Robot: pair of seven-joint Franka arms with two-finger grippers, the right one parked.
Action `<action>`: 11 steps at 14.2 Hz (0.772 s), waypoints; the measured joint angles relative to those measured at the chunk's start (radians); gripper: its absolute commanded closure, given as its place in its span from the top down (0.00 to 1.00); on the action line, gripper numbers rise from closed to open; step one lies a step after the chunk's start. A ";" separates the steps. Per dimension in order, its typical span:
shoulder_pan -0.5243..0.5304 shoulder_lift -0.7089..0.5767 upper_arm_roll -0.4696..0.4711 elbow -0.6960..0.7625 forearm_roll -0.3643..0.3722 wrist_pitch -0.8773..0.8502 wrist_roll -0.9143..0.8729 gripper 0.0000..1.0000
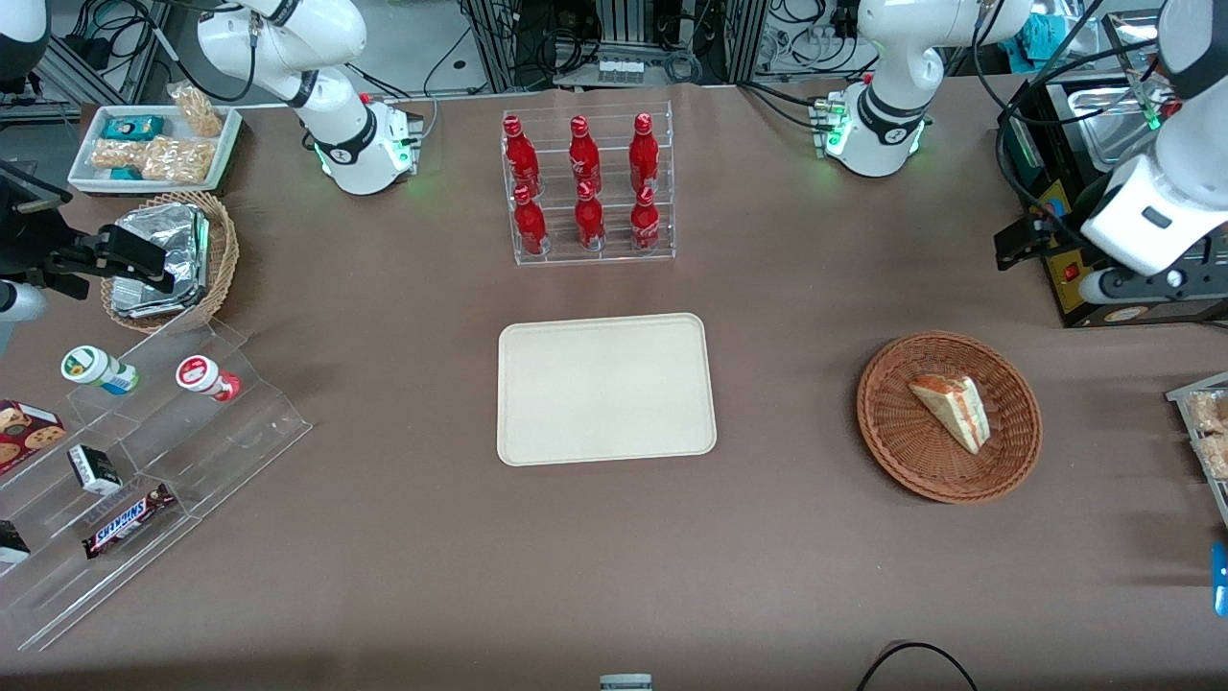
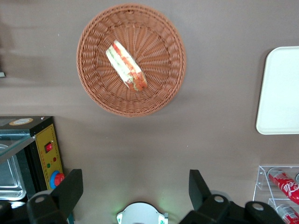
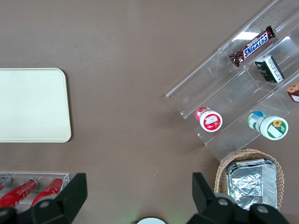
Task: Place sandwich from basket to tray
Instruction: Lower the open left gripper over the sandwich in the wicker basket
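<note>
The tray [image 1: 606,389] is the biggest thing here; it is flat, cream and bare, and it lies in the middle of the table, nearer the front camera than the rack of red bottles [image 1: 586,189]; the basket [image 1: 949,416] comes next, round and brown and woven, and in the front view it sits at about 3 o'clock from the tray, toward the working arm's end of the table; the gripper [image 2: 135,191] is high up and well apart from the basket, and its two black fingers are spread wide with nothing between them; the sandwich [image 1: 951,411] is the smallest thing; it lies on its side in the middle of the basket, and in the front view its thin tip points to about 5 o'clock and its fat end to about 11 o'clock

I think the sandwich is light and very soft, so a hard squeeze would squash it; its clear wrap may be slippery too; the best place to hold it looks like the two flat bread sides near the fat end, with a gentle pinch, not the thin tip
</note>
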 measured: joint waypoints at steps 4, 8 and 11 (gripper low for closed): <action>0.017 0.080 0.008 -0.058 0.004 0.061 0.000 1.00; 0.056 0.157 0.010 -0.194 0.004 0.335 0.000 1.00; 0.091 0.188 0.011 -0.288 0.004 0.513 -0.078 1.00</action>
